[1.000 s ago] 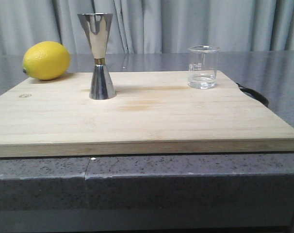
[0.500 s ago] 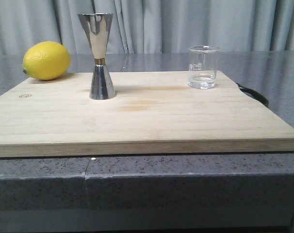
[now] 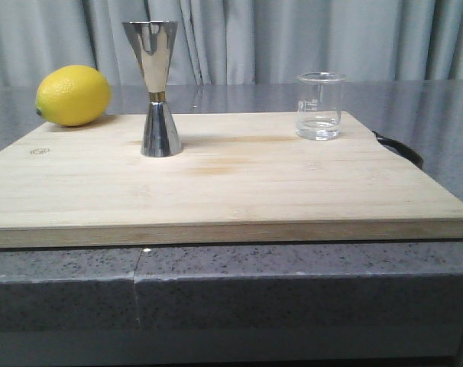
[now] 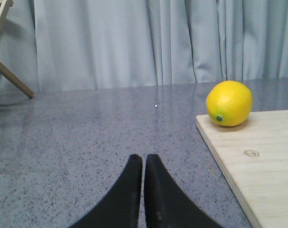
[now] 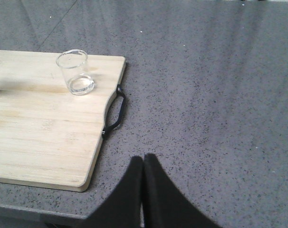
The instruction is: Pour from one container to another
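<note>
A small clear glass beaker (image 3: 321, 106) stands upright at the back right of the wooden cutting board (image 3: 216, 191); a little clear liquid lies in its bottom. The beaker (image 5: 76, 72) also shows in the right wrist view. The steel hourglass jigger (image 3: 155, 88) stands upright on the board's back left. My left gripper (image 4: 144, 159) is shut and empty, over the grey counter to the left of the board. Off the board's right side, my right gripper (image 5: 143, 159) is shut with nothing held, well short of the beaker. Neither gripper shows in the front view.
A yellow lemon (image 3: 72, 95) rests at the board's back left corner, also seen as the lemon (image 4: 229, 103) from the left wrist. A black handle (image 5: 114, 111) sticks out of the board's right edge. Grey curtains hang behind the speckled counter (image 5: 210, 95).
</note>
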Motion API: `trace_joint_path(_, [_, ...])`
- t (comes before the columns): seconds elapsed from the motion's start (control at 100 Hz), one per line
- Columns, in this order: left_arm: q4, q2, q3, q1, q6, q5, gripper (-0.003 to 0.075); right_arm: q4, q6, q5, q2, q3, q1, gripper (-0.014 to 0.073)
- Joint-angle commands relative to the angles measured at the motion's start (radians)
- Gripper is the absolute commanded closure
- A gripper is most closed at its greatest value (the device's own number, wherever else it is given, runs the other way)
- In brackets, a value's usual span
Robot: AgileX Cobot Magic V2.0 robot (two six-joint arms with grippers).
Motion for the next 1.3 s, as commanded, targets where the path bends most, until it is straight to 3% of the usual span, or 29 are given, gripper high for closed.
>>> trace_joint_path(0.0, [0.025, -0.025, 0.037, 0.003, -0.019, -0.117, 0.0740, -0.002, -0.001, -0.079, 0.009, -0.024, -0.006, 0.0669])
trace_joint_path(0.79, [0.017, -0.025, 0.035, 0.003, -0.019, -0.123, 0.0739, -0.005, -0.001, -0.085, 0.005, -0.017, -0.006, 0.0669])
trace_joint_path(0.94, [0.017, -0.025, 0.035, 0.003, -0.019, -0.123, 0.0739, 0.002, -0.005, -0.313, -0.077, 0.126, -0.048, 0.0669])
trace_joint_path(1.13, [0.017, -0.025, 0.035, 0.003, -0.019, -0.123, 0.0739, 0.107, -0.005, -0.682, -0.244, 0.462, -0.072, 0.0669])
trace_joint_path(1.29, [0.017, -0.025, 0.035, 0.003, -0.019, -0.123, 0.0739, 0.153, -0.003, -0.804, -0.344, 0.668, -0.072, 0.0669])
